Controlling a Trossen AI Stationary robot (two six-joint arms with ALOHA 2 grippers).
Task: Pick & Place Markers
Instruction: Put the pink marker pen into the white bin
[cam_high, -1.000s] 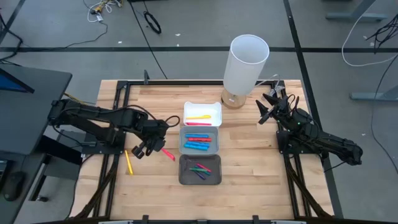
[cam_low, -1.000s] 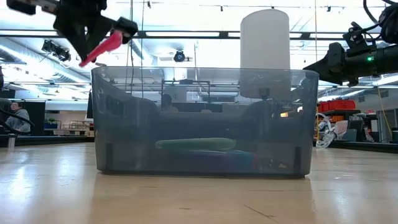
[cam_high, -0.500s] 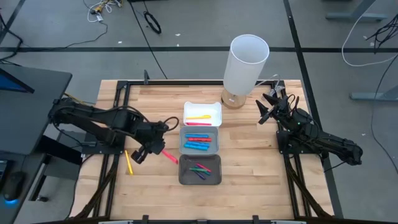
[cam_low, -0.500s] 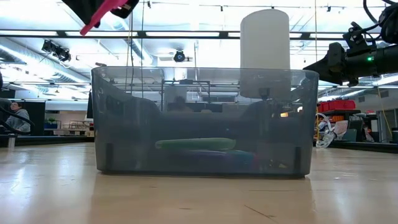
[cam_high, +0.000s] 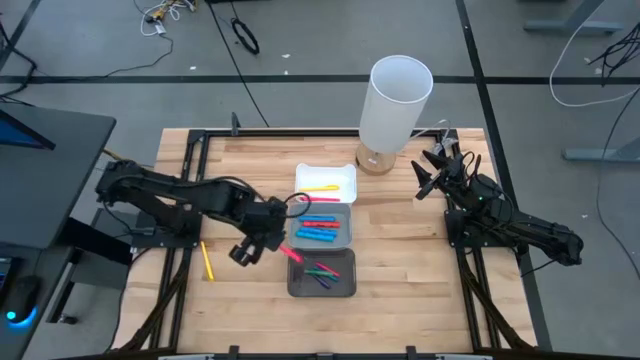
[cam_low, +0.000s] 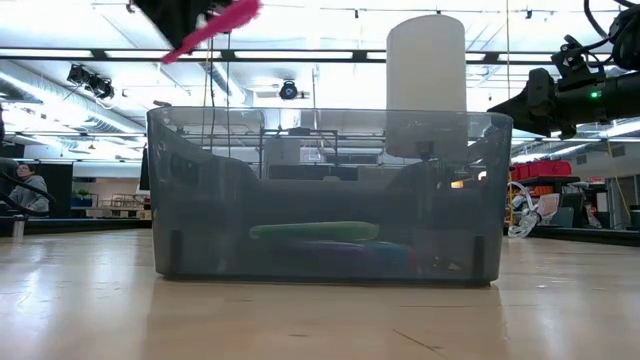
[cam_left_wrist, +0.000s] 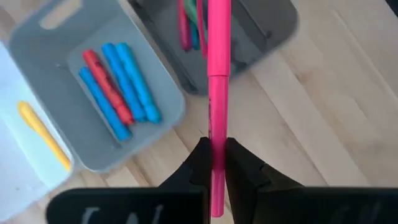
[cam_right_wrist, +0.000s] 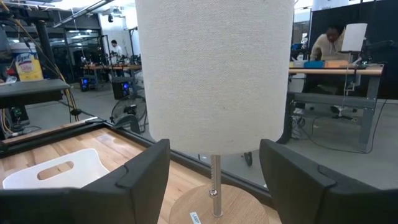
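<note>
Spanning the table (cam_high: 400, 250), three trays sit in a column so colours can be sorted: white tray (cam_high: 345, 172), grey tray (cam_high: 345, 238), dark tray (cam_high: 296, 282). The left gripper (cam_high: 268, 243), fingers clenched on a pink marker (cam_left_wrist: 217, 93), hovers just beside the dark tray, probably for dropping. The right gripper (cam_high: 428, 172) waits spread open near the lamp (cam_high: 398, 100).

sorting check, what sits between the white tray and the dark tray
The grey tray holding blue and red markers lies between the white tray and the dark tray, shown in the high view.
</note>
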